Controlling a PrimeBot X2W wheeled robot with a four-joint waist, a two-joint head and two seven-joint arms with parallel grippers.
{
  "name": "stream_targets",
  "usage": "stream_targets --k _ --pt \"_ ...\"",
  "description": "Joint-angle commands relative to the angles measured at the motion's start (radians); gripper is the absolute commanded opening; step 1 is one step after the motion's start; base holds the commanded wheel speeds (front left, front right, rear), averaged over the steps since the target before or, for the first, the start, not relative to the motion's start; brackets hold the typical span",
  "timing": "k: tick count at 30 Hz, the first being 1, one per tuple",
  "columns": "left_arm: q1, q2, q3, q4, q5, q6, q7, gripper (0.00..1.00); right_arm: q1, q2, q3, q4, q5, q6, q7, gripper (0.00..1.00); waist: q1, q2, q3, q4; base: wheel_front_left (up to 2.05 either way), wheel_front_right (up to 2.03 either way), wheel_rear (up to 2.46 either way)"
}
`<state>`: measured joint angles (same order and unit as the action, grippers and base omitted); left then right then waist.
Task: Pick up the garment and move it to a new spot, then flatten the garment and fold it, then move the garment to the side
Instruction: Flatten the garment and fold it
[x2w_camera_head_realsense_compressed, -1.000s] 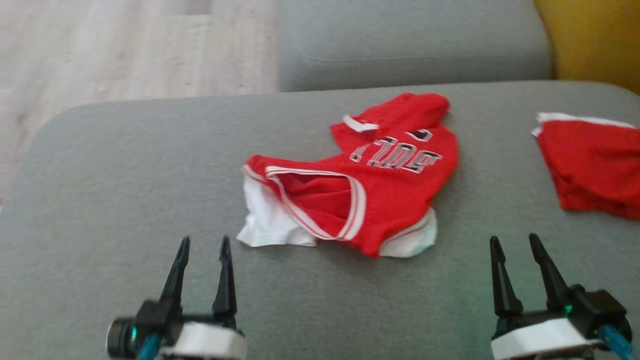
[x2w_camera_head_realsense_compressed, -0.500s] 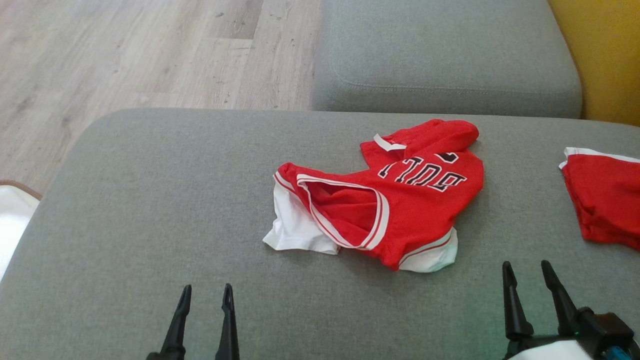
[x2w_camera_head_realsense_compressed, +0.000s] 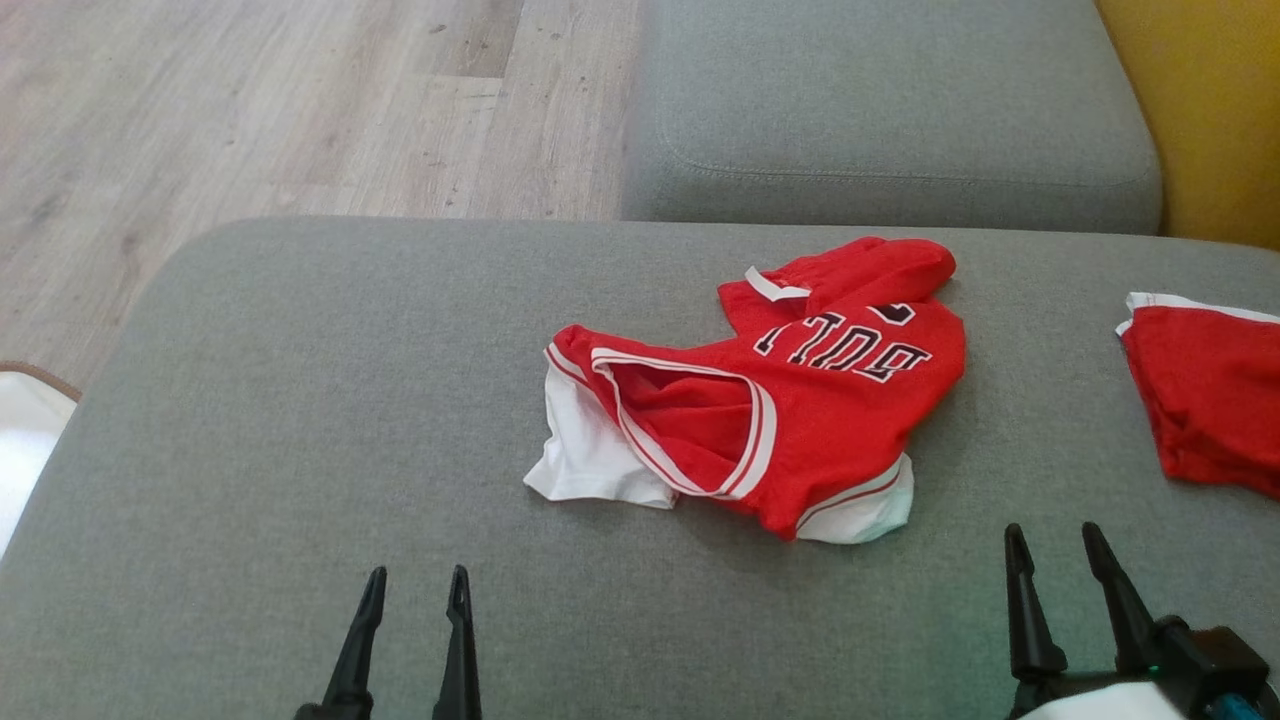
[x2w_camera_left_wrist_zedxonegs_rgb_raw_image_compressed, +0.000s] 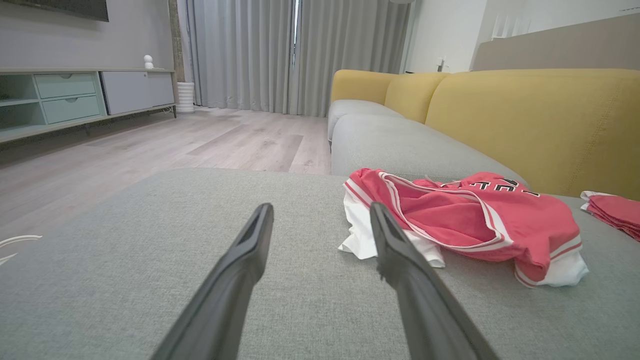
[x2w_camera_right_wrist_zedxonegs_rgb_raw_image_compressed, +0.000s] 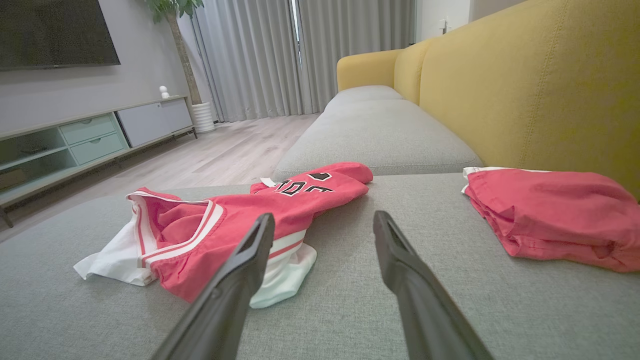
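So, left gripper (x2w_camera_head_realsense_compressed: 417, 572) and right gripper (x2w_camera_head_realsense_compressed: 1053, 528) are both spread open w/ nothing in them, low over the near edge of the seat (x2w_camera_head_realsense_compressed: 280, 420), tips aimed fwd. The jersey (x2w_camera_head_realsense_compressed: 830, 420) lies crumpled just ahead, btwn the two but nearer the right one, touching neither. It's red w/ white trim, a striped opening gaping on the left side, lettering on the far part. Imo the task is basically at zero: no pickup yet, so the move, flatten, fold and shift to the side are all left. Another red piece (x2w_camera_head_realsense_compressed: 1210, 400) sits well apart on the right, looks roughly folded. Surface is grey woven sofa fabric, prob soft w/ some give. Beyond that: 2nd grey cushion (x2w_camera_head_realsense_compressed: 890, 110), yellow backrest (x2w_camera_right_wrist_zedxonegs_rgb_raw_image_compressed: 525, 90), pale wood floor (x2w_camera_head_realsense_compressed: 250, 100), low TV unit (x2w_camera_left_wrist_zedxonegs_rgb_raw_image_compressed: 75, 95), grey curtains (x2w_camera_left_wrist_zedxonegs_rgb_raw_image_compressed: 300, 50).
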<state>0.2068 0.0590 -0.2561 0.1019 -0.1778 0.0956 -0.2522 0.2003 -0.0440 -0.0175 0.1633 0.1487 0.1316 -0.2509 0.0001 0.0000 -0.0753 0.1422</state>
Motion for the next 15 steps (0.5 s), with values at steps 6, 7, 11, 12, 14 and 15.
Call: stream_targets --k 6,7,11,12,14,15 --pt "-0.037 -0.009 0.034 -0.035 0.016 -0.007 -0.009 1.0 -0.017 -0.006 0.024 -0.036 0.002 -0.001 -0.011 1.0 -0.0001 0.0 0.005 -0.007 0.0 0.0 0.0" --pt "-0.038 -0.009 0.034 -0.035 0.018 -0.007 -0.009 1.0 -0.018 -0.006 0.025 -0.036 0.002 -0.001 -0.011 1.0 -0.0001 0.0 0.006 -0.009 0.0 0.0 0.0" --pt "-0.043 -0.009 0.032 -0.036 0.026 -0.012 -0.009 1.0 -0.022 -0.006 0.028 -0.034 -0.001 -0.001 -0.011 1.0 -0.0001 0.0 0.01 -0.015 0.0 0.0 0.0" --pt "-0.047 -0.009 0.029 -0.037 0.038 -0.013 -0.009 1.0 -0.023 -0.006 0.03 -0.032 -0.002 -0.001 -0.011 1.0 -0.0001 0.0 0.012 -0.017 0.0 0.0 0.0" --pt "-0.056 -0.009 0.017 -0.038 0.053 -0.018 -0.009 1.0 -0.026 -0.006 0.034 -0.03 -0.004 -0.001 -0.011 1.0 -0.0001 0.0 0.017 -0.023 0.0 0.0 0.0" --pt "-0.063 -0.009 0.01 -0.036 0.061 -0.021 -0.009 1.0 -0.027 -0.006 0.036 -0.03 -0.004 -0.001 -0.011 1.0 -0.0001 0.0 0.02 -0.026 0.0 0.0 0.0"
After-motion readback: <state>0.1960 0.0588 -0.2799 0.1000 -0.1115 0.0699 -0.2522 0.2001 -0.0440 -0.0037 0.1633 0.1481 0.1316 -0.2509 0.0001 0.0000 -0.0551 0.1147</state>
